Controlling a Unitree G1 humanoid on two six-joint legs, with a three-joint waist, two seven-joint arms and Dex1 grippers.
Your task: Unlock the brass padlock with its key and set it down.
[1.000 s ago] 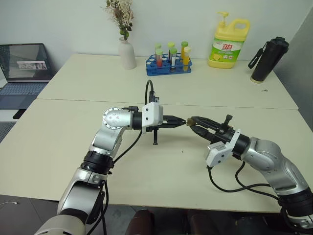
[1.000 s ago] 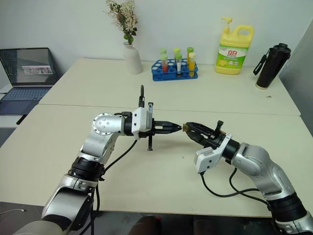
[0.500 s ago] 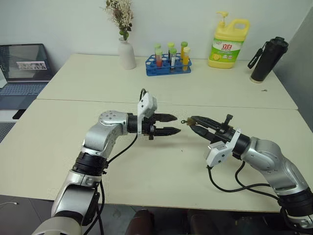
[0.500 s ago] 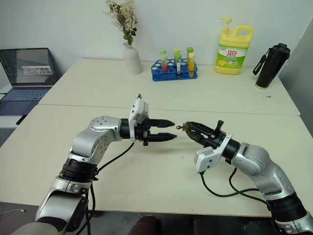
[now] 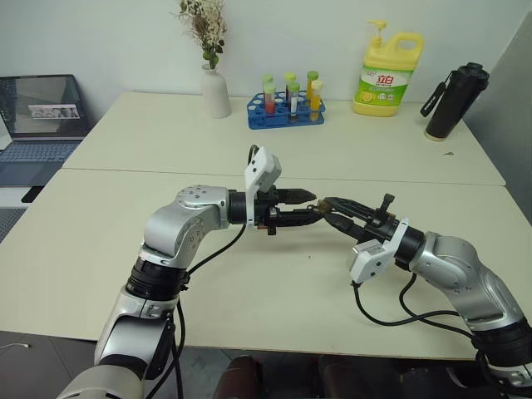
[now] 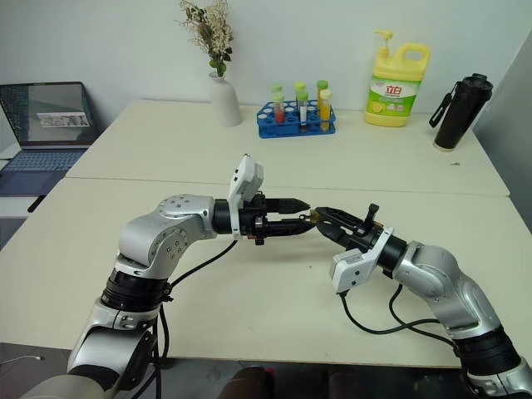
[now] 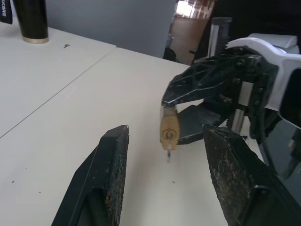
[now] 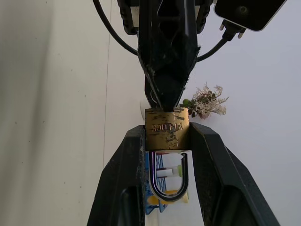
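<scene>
Two robot arms meet over a big pale table (image 6: 249, 316). The left gripper (image 6: 301, 214) points to the right with its two black fingers a little apart, one above the other. The right gripper (image 6: 319, 219) points left toward it. Their tips come together at a tiny gold speck, the brass padlock (image 6: 313, 218), which is too small to see well.

At the far side of the table stand a white vase (image 6: 224, 99) with dry flowers, a blue rack of tubes (image 6: 301, 116), a yellow soap bottle (image 6: 397, 76) and a black bottle (image 6: 460, 112). A laptop (image 6: 43, 125) sits far left.
</scene>
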